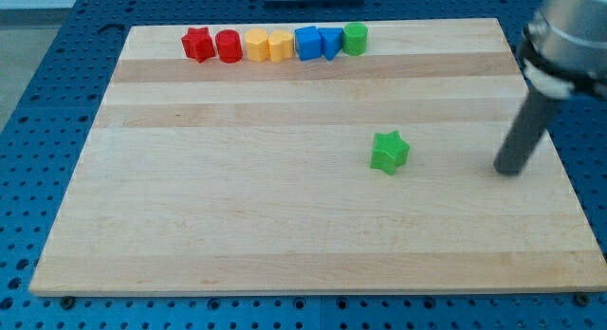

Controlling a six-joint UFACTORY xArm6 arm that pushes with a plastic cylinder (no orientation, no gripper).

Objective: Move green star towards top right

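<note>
Camera view: the arm enters from the view's top right, and its upper part is cut off by the frame edge and blurred, so only a grey collar and the dark rod below it can be made out. The rod slopes down and slightly toward the view's left, ending with my tip [510, 169] on the bench [285, 235] near its right edge. The tool is a plain rod with nothing that opens or closes, and it holds nothing.

The green star [389, 152] lies on the bench right of centre, to the left of my tip and well apart from it, at nearly the same height in the view.

Along the bench's top edge stands a row of seven blocks, packed so closely that some shapes are hard to read. From the view's left: a red star [197, 44], a red cylinder [229, 46], a yellow block [256, 45] and a second yellow block [280, 46] whose outlines stay unclear, a blue cube [307, 43], a smaller blue block [330, 43] that looks wedge-like, and a green cylinder [355, 38].
</note>
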